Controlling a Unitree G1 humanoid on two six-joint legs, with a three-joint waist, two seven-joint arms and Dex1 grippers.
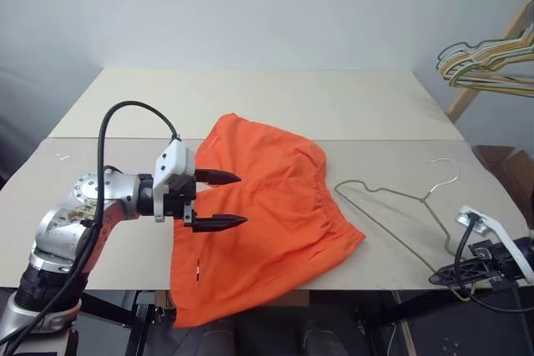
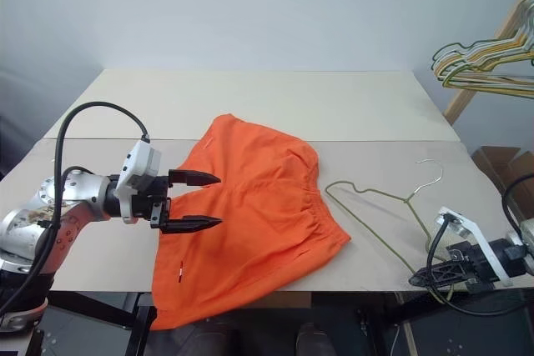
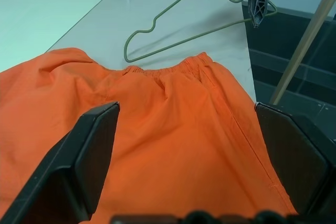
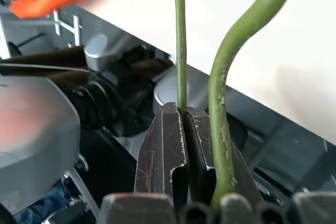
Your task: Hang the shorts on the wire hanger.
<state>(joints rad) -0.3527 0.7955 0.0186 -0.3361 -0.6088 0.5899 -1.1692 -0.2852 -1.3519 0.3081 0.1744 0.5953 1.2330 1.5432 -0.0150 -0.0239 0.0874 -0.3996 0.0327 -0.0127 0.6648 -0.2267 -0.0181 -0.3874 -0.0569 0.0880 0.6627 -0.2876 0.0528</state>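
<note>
Left tool (image 1: 219,200) has its fingers spread wide, hovering over the shorts' 9 o'clock side, holding nothing. I see my right tool (image 4: 184,129) pinched tight on the wire hanger (image 1: 392,206) at the tabletop's (image 1: 275,97) 4 o'clock edge. Orange shorts (image 1: 267,214) lie mid-tabletop, one leg overhanging the near edge; the far half is open room.

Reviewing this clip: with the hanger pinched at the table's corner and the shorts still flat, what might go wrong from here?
1. The right gripper is shut on the wire hanger by one thin wire at its end; the hanger may twist or slip when lifted.
2. The shorts overhang the table at its near edge; a push from the open left gripper might slide them off.
3. The elastic waistband lies close to the hanger's shoulder, so moving the hanger may drag or bunch the fabric.
</note>
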